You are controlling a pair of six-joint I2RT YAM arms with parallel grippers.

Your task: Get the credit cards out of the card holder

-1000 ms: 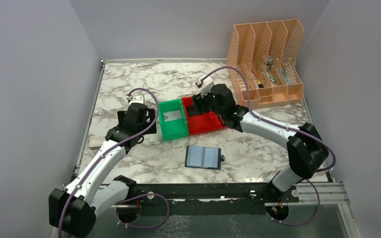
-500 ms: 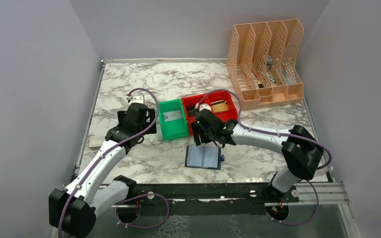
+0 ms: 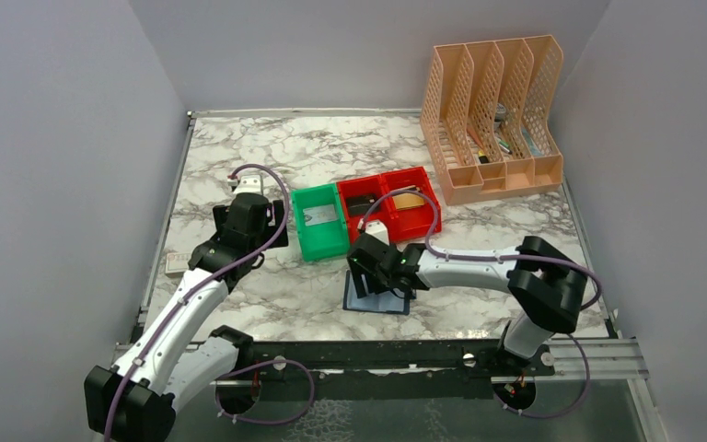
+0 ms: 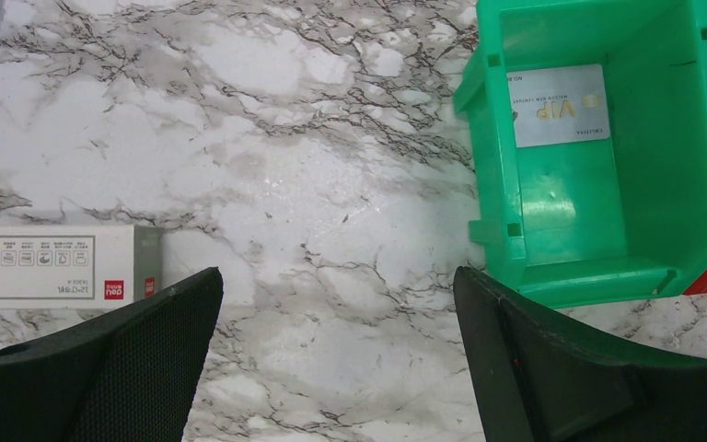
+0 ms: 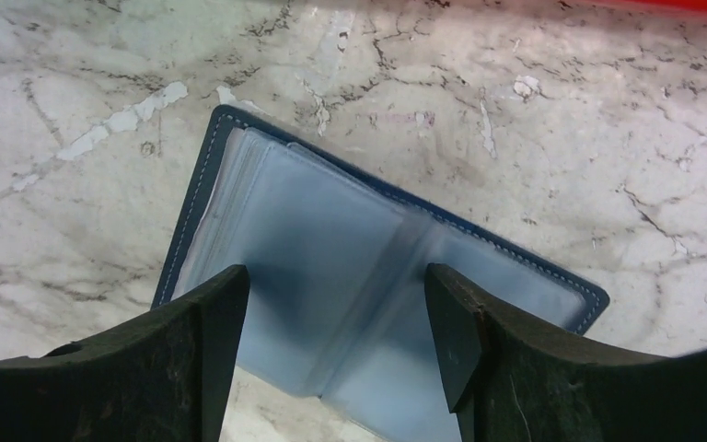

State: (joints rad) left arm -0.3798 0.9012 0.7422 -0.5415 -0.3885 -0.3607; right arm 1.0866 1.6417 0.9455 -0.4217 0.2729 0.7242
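Card holder lies open on the bench beneath my right claw, jaws spread, empty; left claw released too. Looks light, floppy, slick: I'd pinch at the sleeve edges

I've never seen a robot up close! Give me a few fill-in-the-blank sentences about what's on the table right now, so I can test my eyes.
1. The card holder on the marble table is not folded shut; it lies ____, inner panels up.
2. The gripper poised directly above it, fingers apart, belongs to the ____ arm.
3. A silver VIP card lies inside the ____ bin.

Missing words: open; right; green.
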